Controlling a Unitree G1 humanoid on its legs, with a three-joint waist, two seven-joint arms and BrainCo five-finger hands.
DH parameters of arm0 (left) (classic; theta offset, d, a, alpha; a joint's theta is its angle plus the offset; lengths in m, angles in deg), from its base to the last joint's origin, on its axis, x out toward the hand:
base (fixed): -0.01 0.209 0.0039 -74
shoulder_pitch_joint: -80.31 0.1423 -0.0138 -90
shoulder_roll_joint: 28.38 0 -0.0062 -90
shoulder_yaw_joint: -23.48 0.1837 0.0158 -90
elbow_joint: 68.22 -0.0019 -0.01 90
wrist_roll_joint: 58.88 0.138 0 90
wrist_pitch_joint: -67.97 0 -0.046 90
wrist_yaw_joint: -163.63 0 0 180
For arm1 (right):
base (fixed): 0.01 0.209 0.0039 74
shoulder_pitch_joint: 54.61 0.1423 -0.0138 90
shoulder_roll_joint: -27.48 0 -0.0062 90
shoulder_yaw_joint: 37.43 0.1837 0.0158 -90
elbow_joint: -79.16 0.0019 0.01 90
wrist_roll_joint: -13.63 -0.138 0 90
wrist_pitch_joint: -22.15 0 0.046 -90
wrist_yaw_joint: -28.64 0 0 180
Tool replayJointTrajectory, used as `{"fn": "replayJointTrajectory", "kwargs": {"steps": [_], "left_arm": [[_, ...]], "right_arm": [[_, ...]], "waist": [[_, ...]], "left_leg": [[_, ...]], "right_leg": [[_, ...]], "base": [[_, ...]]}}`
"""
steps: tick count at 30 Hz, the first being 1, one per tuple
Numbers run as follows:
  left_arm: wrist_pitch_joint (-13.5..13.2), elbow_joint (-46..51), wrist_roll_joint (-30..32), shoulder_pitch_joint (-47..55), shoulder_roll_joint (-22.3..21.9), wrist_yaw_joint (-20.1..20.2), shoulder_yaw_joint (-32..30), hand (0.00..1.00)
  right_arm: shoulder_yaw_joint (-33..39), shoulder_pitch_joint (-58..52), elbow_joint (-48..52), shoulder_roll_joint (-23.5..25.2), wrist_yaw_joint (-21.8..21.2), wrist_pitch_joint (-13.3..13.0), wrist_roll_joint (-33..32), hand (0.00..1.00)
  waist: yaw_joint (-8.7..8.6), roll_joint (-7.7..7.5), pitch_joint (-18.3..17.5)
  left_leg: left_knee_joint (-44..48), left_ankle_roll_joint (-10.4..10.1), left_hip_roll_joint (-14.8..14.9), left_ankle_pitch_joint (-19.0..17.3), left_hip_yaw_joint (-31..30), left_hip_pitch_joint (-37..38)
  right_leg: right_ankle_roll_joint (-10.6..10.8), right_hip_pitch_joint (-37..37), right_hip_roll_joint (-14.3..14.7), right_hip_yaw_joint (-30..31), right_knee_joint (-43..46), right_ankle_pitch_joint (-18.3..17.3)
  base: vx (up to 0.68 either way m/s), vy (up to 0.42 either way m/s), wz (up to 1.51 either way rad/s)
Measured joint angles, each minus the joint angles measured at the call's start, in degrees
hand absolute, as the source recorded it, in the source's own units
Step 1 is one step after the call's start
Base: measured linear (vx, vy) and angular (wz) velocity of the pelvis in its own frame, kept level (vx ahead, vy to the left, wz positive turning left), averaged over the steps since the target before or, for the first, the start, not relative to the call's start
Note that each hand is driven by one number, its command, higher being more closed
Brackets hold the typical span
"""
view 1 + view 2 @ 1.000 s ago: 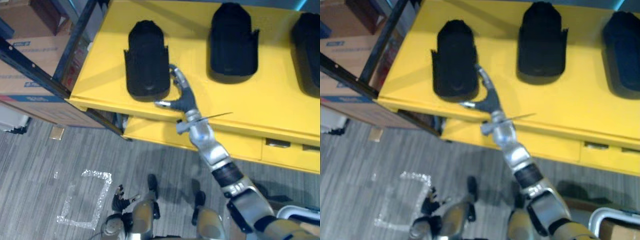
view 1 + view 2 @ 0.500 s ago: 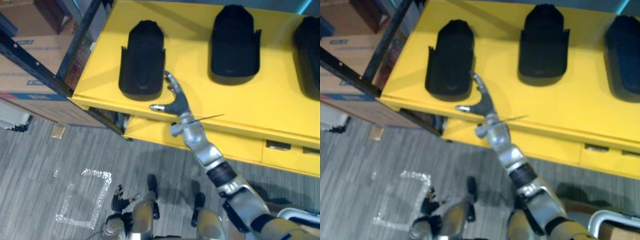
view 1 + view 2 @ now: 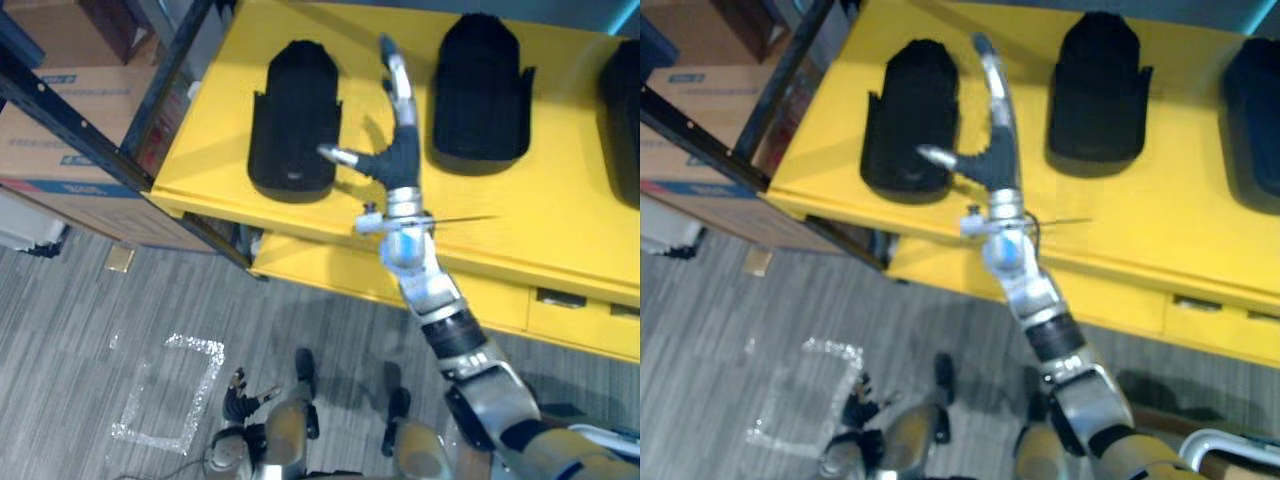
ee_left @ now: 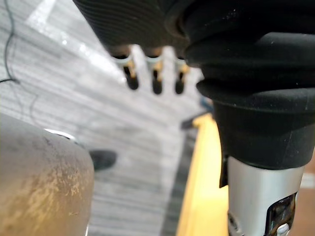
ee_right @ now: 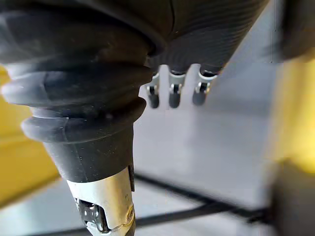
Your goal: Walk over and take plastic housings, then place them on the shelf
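Over the yellow tabletop (image 3: 560, 205), the right robot hand (image 3: 400, 165) is held released and empty between the left housing (image 3: 295, 115) and the middle housing (image 3: 480, 90). Nothing is grasped, so taking and shelving are judged done.

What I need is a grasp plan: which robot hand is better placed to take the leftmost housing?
Right, probably: the right robot hand is open beside the leftmost housing; the left robot hand hangs low near the floor.

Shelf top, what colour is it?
Yellow; the shelf top shows best in the left eye view.
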Motion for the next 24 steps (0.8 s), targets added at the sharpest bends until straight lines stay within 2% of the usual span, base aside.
{"fn": "replayJointTrajectory", "kwargs": {"steps": [1,3,4,5,6,7,8,10,11,12,15,19,24], "left_arm": [[0.00,-0.04,0.00,0.00,0.01,0.00,-0.01,0.00],[0.00,-0.14,0.03,0.00,0.04,0.01,-0.04,0.00],[-0.01,-0.14,0.03,0.00,0.04,0.01,-0.05,0.00],[-0.03,-0.12,0.04,0.00,0.03,0.05,-0.11,0.00],[-0.07,-0.09,0.04,0.00,0.03,0.12,-0.24,0.00],[-0.11,-0.05,0.04,0.00,0.00,0.18,-0.46,0.00],[-0.11,-0.01,0.04,0.00,-0.03,0.23,-0.65,0.00],[-0.34,0.10,0.03,-0.01,-0.03,0.26,-1.19,0.00],[-0.39,0.11,0.02,-0.02,-0.03,0.25,-1.37,0.00],[-0.41,0.11,-0.06,-0.06,-0.01,0.20,-2.01,0.00],[-0.30,0.14,-0.68,-0.10,0.03,0.06,-2.19,0.00],[0.76,0.24,-1.17,-0.52,0.02,0.11,-2.27,0.00],[2.77,0.63,-2.93,-1.11,0.11,1.06,-2.64,0.00]], "right_arm": [[-1.56,0.32,1.66,-0.01,-1.85,-0.35,0.00,0.00],[-7.55,0.93,6.84,-0.02,-10.49,-0.02,-2.25,0.00],[-9.09,0.93,7.54,0.00,-12.30,0.10,-3.03,0.00],[-11.60,0.92,8.47,-0.01,-16.57,1.40,-5.68,0.00],[-13.38,0.92,8.91,-0.02,-20.80,3.76,-8.56,0.00],[-14.32,0.90,8.94,-0.04,-23.68,5.63,-11.03,0.00],[-14.86,0.90,8.95,-0.06,-25.33,6.94,-12.53,0.00],[-16.45,0.89,8.97,-0.18,-30.33,11.51,-17.41,0.00],[-16.85,0.89,8.97,-0.24,-31.05,12.24,-18.28,0.00],[-18.37,0.88,8.95,-0.46,-33.56,14.63,-20.16,0.00],[-20.10,0.87,8.14,-0.58,-36.01,16.94,-21.53,0.00],[-20.00,2.19,1.64,-0.42,-36.07,17.40,-20.39,0.00],[-14.07,5.76,-9.10,-1.01,-34.49,17.30,-16.53,0.00]], "waist": [[-0.07,0.00,0.00],[-0.16,-0.02,-0.01],[-0.14,-0.04,0.00],[-0.06,-0.08,0.02],[0.04,-0.17,0.03],[0.15,-0.30,0.02],[0.23,-0.38,0.04],[0.41,-0.77,0.18],[0.41,-0.87,0.23],[0.40,-1.29,0.29],[0.49,-1.42,0.28],[1.08,-1.42,0.28],[1.68,-1.32,0.35]], "left_leg": [[0.00,0.00,0.05,0.00,0.03,0.00],[0.00,-0.01,0.10,0.00,0.02,0.02],[0.00,-0.01,0.10,-0.01,0.01,0.02],[-0.01,-0.01,0.09,-0.01,0.01,0.02],[-0.03,0.00,0.09,-0.02,0.01,-0.02],[-0.24,-0.01,0.09,-0.02,0.02,-0.06],[-0.24,-0.01,0.10,-0.03,0.03,-0.09],[-0.26,-0.20,0.10,-0.20,0.04,-0.23],[-0.26,-0.20,0.10,-0.20,0.04,-0.26],[-0.26,-0.20,0.08,-0.20,-0.05,-0.54],[-0.24,-0.30,-0.04,-0.09,-0.65,-1.29],[-0.23,-0.43,-0.14,0.01,-1.63,-1.79],[0.02,0.03,-0.59,1.00,-3.50,-4.34]], "right_leg": [[-0.01,-0.01,0.04,0.00,-0.01,0.00],[-0.07,0.05,0.10,0.02,-0.03,0.05],[-0.07,0.06,0.10,0.02,-0.02,0.07],[-0.05,0.06,0.09,0.00,-0.04,0.17],[-0.08,0.05,0.10,-0.02,-0.15,0.31],[-0.07,0.05,0.12,-0.03,-0.28,0.44],[-0.10,0.05,0.14,-0.04,-0.39,0.54],[-0.01,0.08,0.18,-0.08,-0.79,0.87],[0.01,0.07,0.18,-0.08,-0.82,0.92],[0.06,-0.12,0.18,-0.15,-0.87,1.06],[0.09,-0.24,0.11,-1.25,-0.93,1.10],[-0.01,-0.34,0.12,-1.89,-0.83,1.00],[-0.19,-2.56,-0.26,-3.43,1.07,0.08]], "base": [[0.00,0.000,0.00],[0.00,0.000,0.00],[0.00,0.000,0.00],[0.00,0.000,0.00],[0.00,0.000,0.00],[0.00,0.000,0.00],[0.00,0.000,0.00],[-0.02,0.009,-0.01],[0.00,0.000,0.00],[-0.02,0.015,0.06],[0.00,0.006,0.13],[0.02,-0.008,0.12],[0.02,-0.009,0.19]]}}
